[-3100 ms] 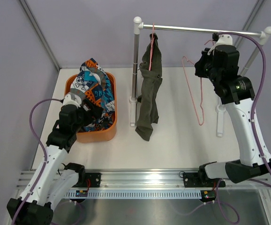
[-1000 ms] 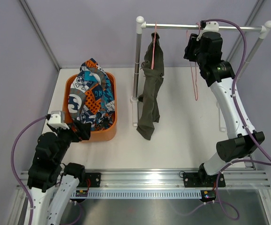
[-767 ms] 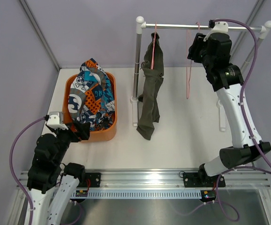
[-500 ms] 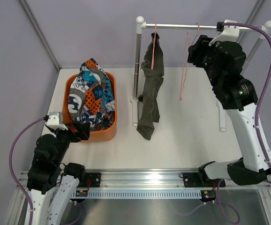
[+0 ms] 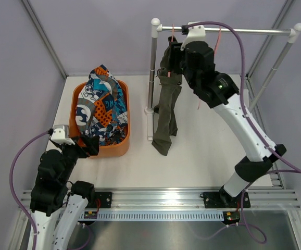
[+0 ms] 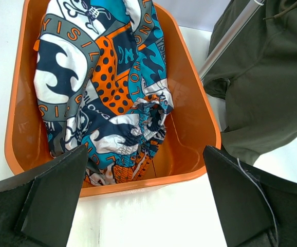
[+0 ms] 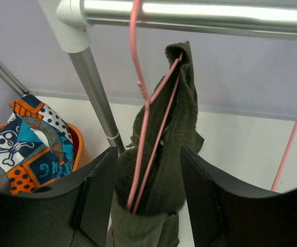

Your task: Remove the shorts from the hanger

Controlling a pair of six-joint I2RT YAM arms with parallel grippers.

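- The plain olive-green cloth shorts (image 7: 161, 170) hang bunched on a thin pink wire hanger (image 7: 143, 98). The hanger is hooked over the silver metal rail (image 7: 200, 11), close to the rack's upright post (image 7: 94, 98). The printed blue, orange, white and black shorts (image 6: 102, 87) already lie in the orange plastic basket (image 6: 189, 110).
- The right gripper (image 7: 148, 193) is spread wide, one finger on each side of the olive cloth and the hanger's wires, gripping nothing. If it closes here it may pinch wire together with cloth. A pull would then drag the hanger along the rail or unhook it rather than free the garment.
- The cloth is folded tightly through the hanger, so a sideways tug could snag it on the wire, tilt the hanger or swing it against the post.
- A grip on only a thin fold could slip and leave the shorts half off.
- A second, empty pink hanger (image 7: 292, 149) hangs near the right finger, and a wide sweep could knock it.
- The left gripper (image 6: 144, 154) is splayed and empty above the basket's near edge, well apart from the rack. From there it cannot steady the hanger.
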